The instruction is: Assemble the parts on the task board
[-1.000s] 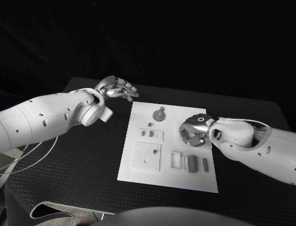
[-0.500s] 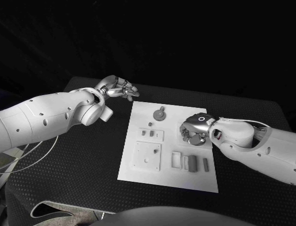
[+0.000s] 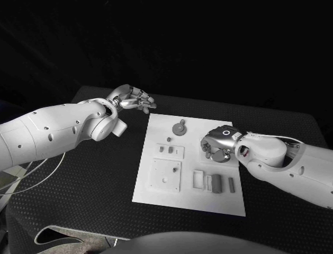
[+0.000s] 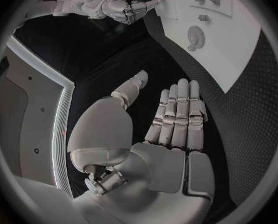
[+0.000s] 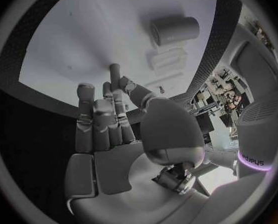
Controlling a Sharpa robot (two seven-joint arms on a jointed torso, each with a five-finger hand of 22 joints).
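White, the task board (image 3: 157,193) lies lengthwise in the middle of the black table (image 3: 67,185), reaching from near the far edge toward the near edge. On its far end rests a round grey part (image 3: 179,128) with a small tab on top; just nearer lie a small plate (image 3: 169,151) carrying two little pieces, then a larger square plate (image 3: 164,175), and toward the near right corner of the board a row of open frames, a thick cylinder and a thin bar.

Over the board's right edge, about midway along it, the right hand (image 3: 216,146) hangs with its fingers curled inward; in the right wrist view the fingers (image 5: 95,124) bunch together and a small dark cylinder (image 5: 115,72) stands pinched at their tips, above the white board with a larger grey cylinder (image 5: 174,30) lying beyond.

By the far left corner of the table, off the board, the left hand (image 3: 130,99) hovers; in the left wrist view its fingers (image 4: 179,112) are stretched out straight side by side, the thumb apart, holding nothing
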